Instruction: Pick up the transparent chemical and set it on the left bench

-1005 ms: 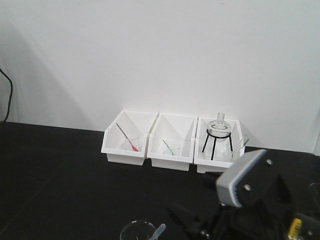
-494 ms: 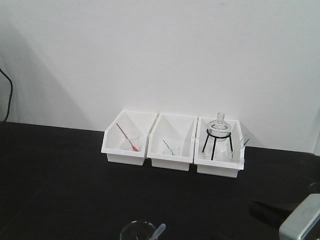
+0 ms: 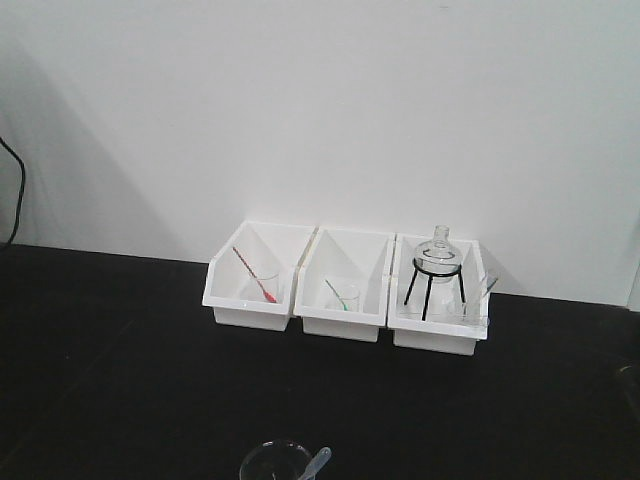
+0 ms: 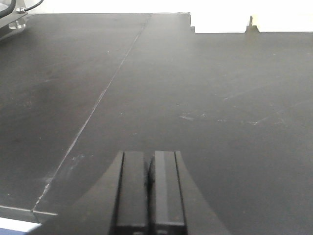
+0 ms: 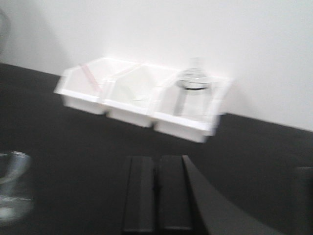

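The transparent chemical (image 3: 276, 464), a clear glass beaker with a colourless dropper, stands on the black bench top (image 3: 120, 350) at the front view's bottom edge. It also shows blurred at the left edge of the right wrist view as the beaker (image 5: 11, 188). My right gripper (image 5: 156, 159) is shut and empty, to the right of that beaker and apart from it. My left gripper (image 4: 149, 161) is shut and empty over bare bench top (image 4: 220, 88). Neither gripper shows in the front view.
Three white bins (image 3: 345, 285) stand in a row against the white wall. They hold a beaker with a red dropper (image 3: 262, 283), one with a green dropper (image 3: 345, 295), and a flask on a black tripod (image 3: 436, 262) beside another clear beaker (image 3: 478, 298). A black cable (image 3: 12, 190) hangs far left.
My right arm, which filled the lower right of the front view a second ago, has drawn back down and to the right and out of that view. The beaker and bins have not moved.
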